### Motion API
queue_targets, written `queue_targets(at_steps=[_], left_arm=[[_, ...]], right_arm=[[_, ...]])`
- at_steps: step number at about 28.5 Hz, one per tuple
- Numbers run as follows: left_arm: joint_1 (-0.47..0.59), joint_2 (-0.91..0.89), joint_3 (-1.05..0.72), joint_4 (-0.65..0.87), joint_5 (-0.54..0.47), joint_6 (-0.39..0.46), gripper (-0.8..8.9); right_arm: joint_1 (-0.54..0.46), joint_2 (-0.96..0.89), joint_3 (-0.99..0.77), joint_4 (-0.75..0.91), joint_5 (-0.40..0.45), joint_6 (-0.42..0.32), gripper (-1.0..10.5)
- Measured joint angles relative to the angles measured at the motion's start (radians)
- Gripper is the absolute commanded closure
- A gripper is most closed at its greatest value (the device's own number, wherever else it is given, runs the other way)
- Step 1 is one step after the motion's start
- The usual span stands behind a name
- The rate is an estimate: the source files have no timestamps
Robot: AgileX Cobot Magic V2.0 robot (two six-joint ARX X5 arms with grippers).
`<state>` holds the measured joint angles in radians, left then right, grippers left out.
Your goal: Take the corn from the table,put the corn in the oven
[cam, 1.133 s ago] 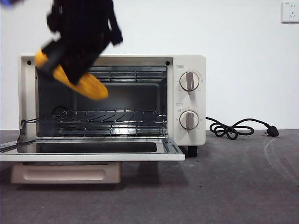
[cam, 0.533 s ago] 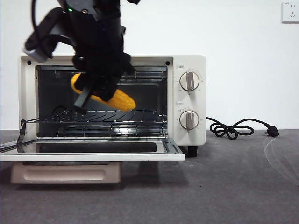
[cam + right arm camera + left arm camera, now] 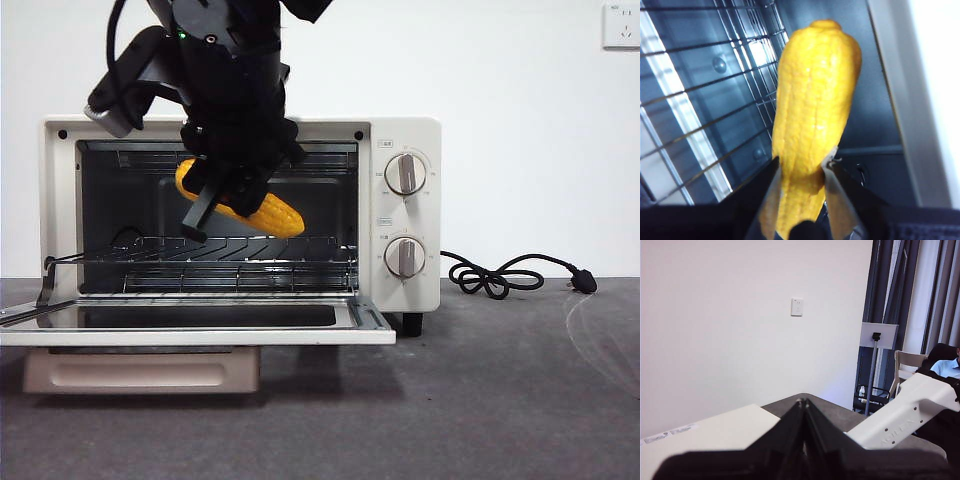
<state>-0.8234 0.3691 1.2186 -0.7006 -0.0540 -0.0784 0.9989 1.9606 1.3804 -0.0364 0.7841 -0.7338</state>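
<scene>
right end effector [image 3: 228, 196] grips corn [image 3: 243, 205] inside oven [image 3: 400, 130].

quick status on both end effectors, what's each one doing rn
Left end effector: closed, holding nothing, raised away from the work.
Right end effector: closed on the corn cob, above the toaster oven's wire rack.

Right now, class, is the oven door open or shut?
Open. The oven door lies folded down flat in front, exposing the wire rack, above which the right gripper holds the corn.
</scene>
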Motion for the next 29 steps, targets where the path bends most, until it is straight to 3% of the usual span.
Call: queue_targets(at_steps=[6, 10, 20, 23, 29], left_arm=[[0.0, 0.0, 0.0, -0.04, 0.0, 0.0, 8.19], [0.0, 0.0, 0.0, -0.048, 0.0, 0.0, 8.19], [0.0, 0.0, 0.0, -0.048, 0.0, 0.0, 8.19], [0.0, 0.0, 0.0, -0.047, 0.0, 0.0, 8.19], [0.0, 0.0, 0.0, -0.048, 0.0, 0.0, 8.19]], right_arm=[[-0.001, 0.0, 0.0, 0.0, -0.018, 0.0, 8.0], [-0.001, 0.0, 0.0, -0.019, -0.044, 0.002, 6.5], [0.0, 0.0, 0.0, -0.061, -0.049, 0.059, 6.1], [0.0, 0.0, 0.0, -0.07, -0.049, 0.074, 5.0], [0.002, 0.0, 0.0, -0.071, -0.047, 0.108, 5.0]])
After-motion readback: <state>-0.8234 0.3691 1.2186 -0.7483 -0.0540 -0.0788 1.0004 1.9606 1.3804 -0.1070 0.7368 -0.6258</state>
